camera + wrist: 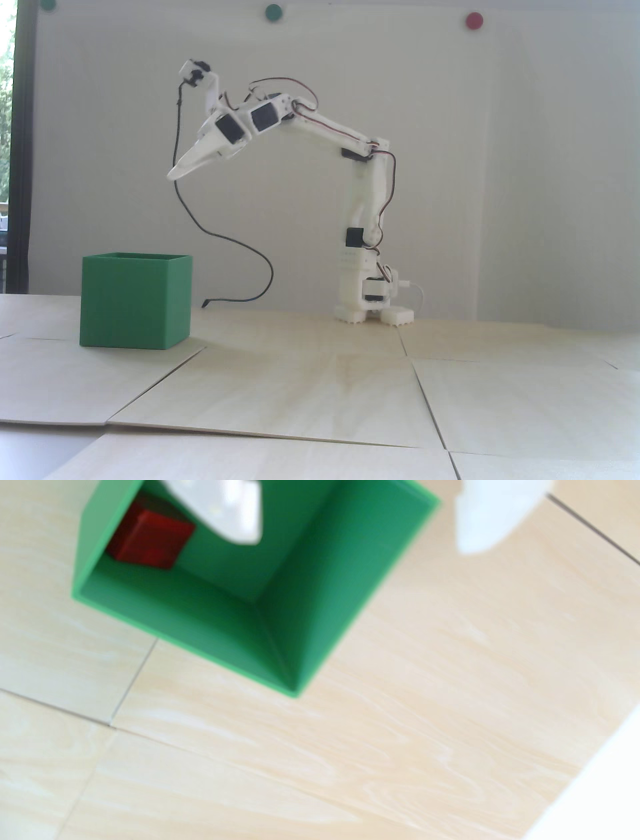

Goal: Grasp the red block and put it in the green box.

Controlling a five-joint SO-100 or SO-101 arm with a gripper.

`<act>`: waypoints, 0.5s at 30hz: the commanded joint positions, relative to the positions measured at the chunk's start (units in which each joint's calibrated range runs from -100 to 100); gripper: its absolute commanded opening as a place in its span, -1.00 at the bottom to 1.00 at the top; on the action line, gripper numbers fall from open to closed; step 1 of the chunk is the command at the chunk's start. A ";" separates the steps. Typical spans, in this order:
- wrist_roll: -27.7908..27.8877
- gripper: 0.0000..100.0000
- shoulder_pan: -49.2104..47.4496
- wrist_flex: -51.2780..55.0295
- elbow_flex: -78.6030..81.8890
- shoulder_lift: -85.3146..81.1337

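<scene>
The green box stands on the wooden table at the left of the fixed view. In the wrist view I look down into the green box, and the red block lies on its floor in a corner. The block is hidden in the fixed view. My white gripper hangs high above the box, tilted down to the left. In the wrist view the gripper is open and empty, with one fingertip over the box and the other fingertip beyond its rim.
The arm's base stands at the back middle of the table. A black cable hangs from the wrist camera down to the table behind the box. The wooden table panels have seams. Coloured dots are on the back wall.
</scene>
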 commanded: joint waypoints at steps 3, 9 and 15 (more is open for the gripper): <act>-0.31 -0.95 -7.45 7.09 19.73 -24.67; -0.26 -0.95 -15.81 7.68 49.01 -42.20; 0.11 -0.95 -25.30 7.59 74.92 -60.83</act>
